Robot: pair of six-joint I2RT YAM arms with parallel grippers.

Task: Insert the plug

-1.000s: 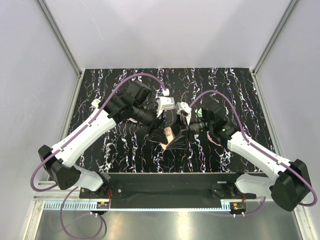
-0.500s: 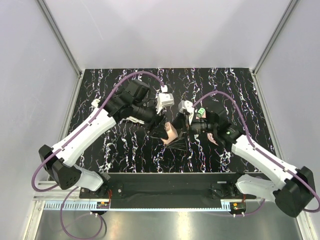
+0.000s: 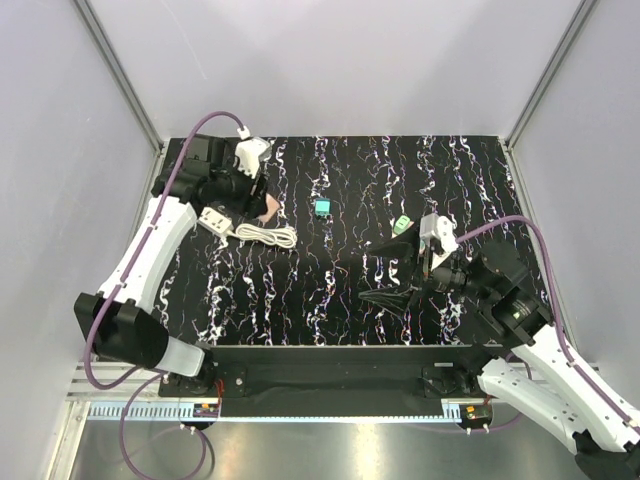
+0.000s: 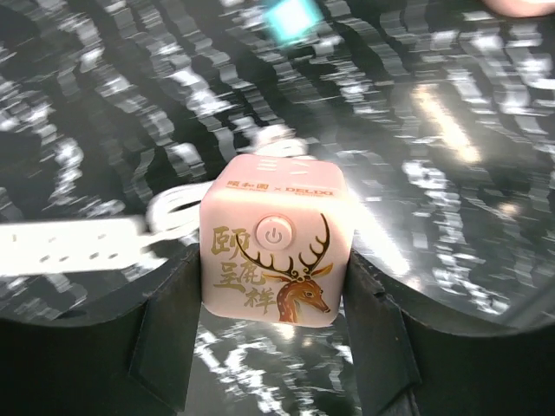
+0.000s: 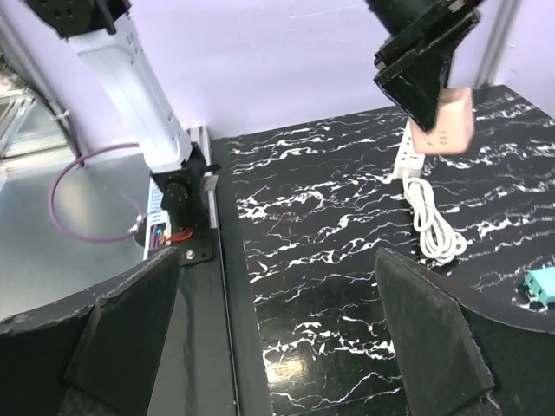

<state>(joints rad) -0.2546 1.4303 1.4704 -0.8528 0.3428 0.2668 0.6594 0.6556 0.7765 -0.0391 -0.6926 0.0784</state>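
The plug is a pink cube [image 4: 273,260] with a deer print and a power button. My left gripper [image 4: 270,264] is shut on its two sides and holds it above the table. From above, the cube [image 3: 266,206] hangs at the far left, just right of a white power strip [image 3: 213,219] that lies flat with its coiled cord [image 3: 266,236]. The right wrist view shows the cube [image 5: 444,126] over the strip's [image 5: 409,156] end. My right gripper [image 3: 388,272] is open and empty, well to the right; nothing lies between its fingers [image 5: 134,321].
A small teal block [image 3: 322,207] and a green piece [image 3: 402,224] lie on the black marbled table [image 3: 330,300]. The left arm's base [image 5: 178,195] and the table's near rail show in the right wrist view. Grey walls close in on three sides.
The left arm has swung from the table's middle to the far left, carrying the pink cube. The right gripper has let go, opened wide and pulled back toward the near right.
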